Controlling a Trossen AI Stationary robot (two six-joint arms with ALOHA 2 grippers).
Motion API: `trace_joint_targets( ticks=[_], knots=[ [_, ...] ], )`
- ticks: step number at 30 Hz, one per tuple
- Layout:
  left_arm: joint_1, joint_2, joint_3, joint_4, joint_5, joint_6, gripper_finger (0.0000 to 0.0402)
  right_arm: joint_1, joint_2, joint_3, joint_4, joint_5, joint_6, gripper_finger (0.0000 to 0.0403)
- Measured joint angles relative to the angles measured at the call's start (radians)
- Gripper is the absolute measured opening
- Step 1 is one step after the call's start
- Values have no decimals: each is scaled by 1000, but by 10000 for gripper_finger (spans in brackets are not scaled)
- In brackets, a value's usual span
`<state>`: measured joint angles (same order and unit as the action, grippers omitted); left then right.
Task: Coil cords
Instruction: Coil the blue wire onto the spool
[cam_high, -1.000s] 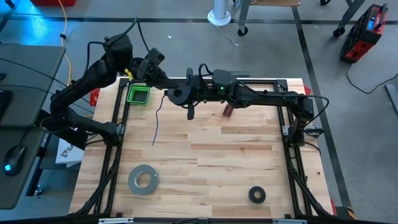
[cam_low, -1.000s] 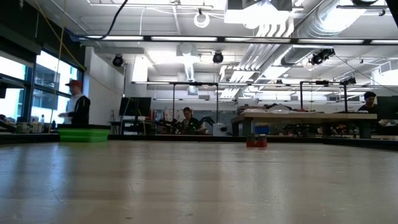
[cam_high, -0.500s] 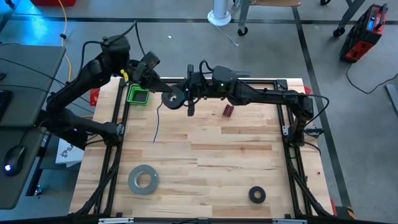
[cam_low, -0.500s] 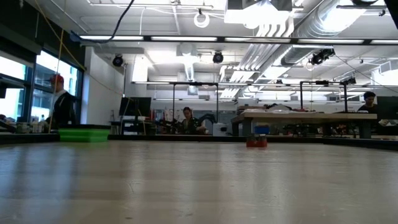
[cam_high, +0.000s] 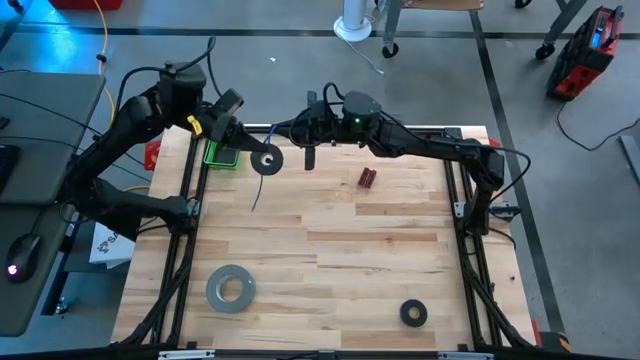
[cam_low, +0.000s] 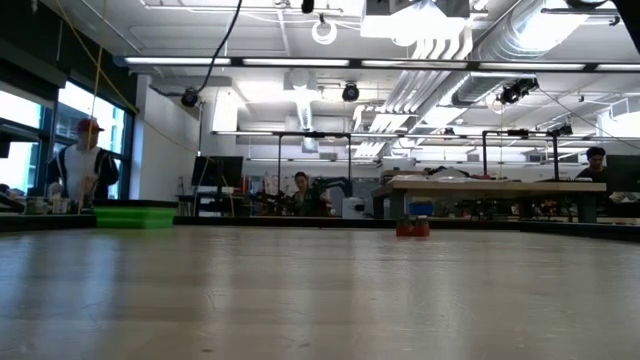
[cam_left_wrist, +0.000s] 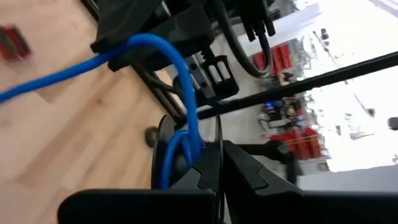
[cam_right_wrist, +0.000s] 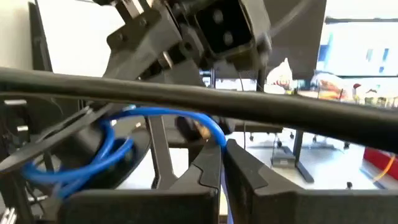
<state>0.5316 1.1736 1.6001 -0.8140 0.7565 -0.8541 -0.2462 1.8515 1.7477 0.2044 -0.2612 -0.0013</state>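
Note:
A small black round spool with blue cord wound on it is held up over the table's far left by my left gripper, which is shut on it. From the spool a stretch of cord runs to my right gripper, which is shut on the cord just to the spool's right. A loose tail of cord hangs from the spool toward the table. The low view shows neither gripper. My left gripper pinches the spool's rim between its two fingers, coming level from the table's left side. The spool is lifted clear of the table. My right gripper pinches the blue cord between its fingertips, coming from the table's right. The cord arcs from the fingers to the spool, not drawn straight.
A green bin sits at the far left edge under my left gripper. A small red object lies right of centre. A grey tape roll and a black ring lie near the front edge.
My left gripper has gone toward the table's left edge and my right gripper toward the far edge, carrying the spool and the cord with them. The hanging tail of cord has grown shorter and its lower end has moved toward the far edge.

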Motion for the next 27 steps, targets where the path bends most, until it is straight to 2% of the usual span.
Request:
trace_joint_targets(
  ticks=[6,13,21,27],
  knots=[
    [33,-7,0,-93,-110,217,0,-28,-14,0,-82,-27,-7,0],
    [44,-20,0,-104,-386,518,0,-69,-51,0,-163,-45,2,0],
    [15,-39,1,77,-356,614,0,-71,-60,0,-195,-45,5,0],
    [11,-41,1,119,-423,688,0,-50,-60,0,-185,-49,54,0]
  ],
)
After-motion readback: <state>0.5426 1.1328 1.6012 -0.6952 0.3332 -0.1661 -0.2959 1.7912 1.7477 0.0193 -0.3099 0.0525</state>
